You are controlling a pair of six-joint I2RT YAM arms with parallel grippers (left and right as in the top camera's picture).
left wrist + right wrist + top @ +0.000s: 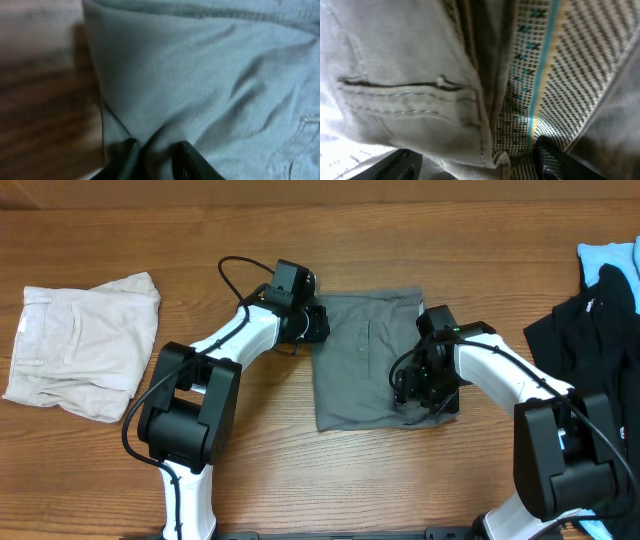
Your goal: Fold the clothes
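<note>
left pincer (pixel 157 152) nips medium-grey woven shorts (pixel 200 75) | right pincer (pixel 477 157): we can't tell | we judge halved, final fold left

a wooden table (pixel 480 240) with warm brown, dark-streaked grain fills the overhead view under soft, even light. a cream-white folded garment (pixel 85 345) lies near its left end. a black garment (pixel 590 330) and a light-blue one (pixel 605 258) lie at its right edge.
</note>
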